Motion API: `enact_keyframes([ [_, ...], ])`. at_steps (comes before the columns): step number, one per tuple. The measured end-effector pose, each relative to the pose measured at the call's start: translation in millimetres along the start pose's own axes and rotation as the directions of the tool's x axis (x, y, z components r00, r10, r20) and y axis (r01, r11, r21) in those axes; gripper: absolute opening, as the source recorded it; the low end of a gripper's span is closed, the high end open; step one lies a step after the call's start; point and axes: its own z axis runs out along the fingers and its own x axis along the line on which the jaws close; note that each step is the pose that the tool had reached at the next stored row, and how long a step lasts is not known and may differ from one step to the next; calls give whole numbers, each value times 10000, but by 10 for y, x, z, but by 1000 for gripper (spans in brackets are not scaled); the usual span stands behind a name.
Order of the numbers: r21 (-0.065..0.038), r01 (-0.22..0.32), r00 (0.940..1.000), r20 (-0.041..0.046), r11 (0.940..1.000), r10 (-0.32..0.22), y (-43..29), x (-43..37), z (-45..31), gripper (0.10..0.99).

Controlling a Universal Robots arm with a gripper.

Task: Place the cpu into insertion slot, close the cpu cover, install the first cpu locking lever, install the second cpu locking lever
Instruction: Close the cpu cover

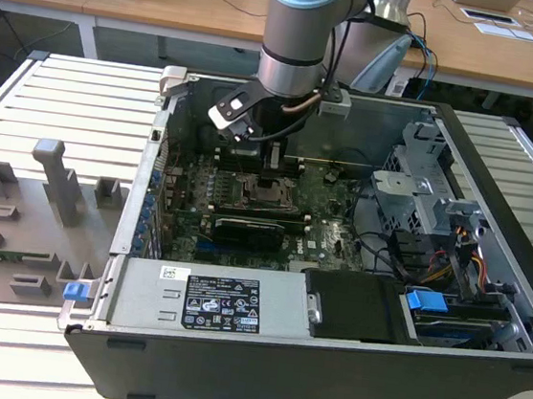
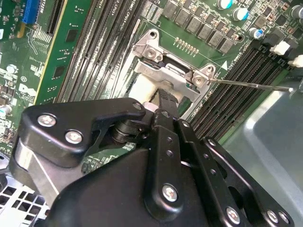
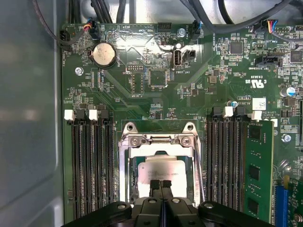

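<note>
Through the square window of the cpu cover [image 3: 158, 142] shows the silvery cpu [image 3: 165, 168]; the cover lies over the insertion slot [image 1: 265, 196] on the green board. My gripper [image 3: 161, 183] hangs straight over the socket with its black fingertips [image 3: 155, 185] pressed together, shut, at the chip's top face with nothing held between them. In the second wrist view the gripper [image 2: 163, 97] meets the cover [image 2: 175, 75] near its hinge screws. A thin metal locking lever [image 2: 251, 85] sticks out sideways from the socket corner over the memory slots. The gripper [image 1: 272, 166] sits low inside the open computer case.
Black memory slots [image 3: 90, 161] flank the socket, and a green memory stick [image 3: 259, 170] stands in one. A coin battery [image 3: 103, 54] and cables lie past the socket. The grey case wall [image 3: 28, 118], the drive cage [image 1: 423, 179] and the power supply [image 1: 207, 299] enclose the board.
</note>
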Motion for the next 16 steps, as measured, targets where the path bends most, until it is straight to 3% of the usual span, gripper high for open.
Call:
enact_keyframes([
  [3,1,-2,10000,2,10000,2,-14,0,23,106],
  [5,0,-1,10000,1,10000,1,-102,-1,24,106],
  [10,-1,-1,10000,0,10000,1,-226,-1,37,106],
  [16,0,-1,10000,1,10000,1,-302,-2,61,106],
])
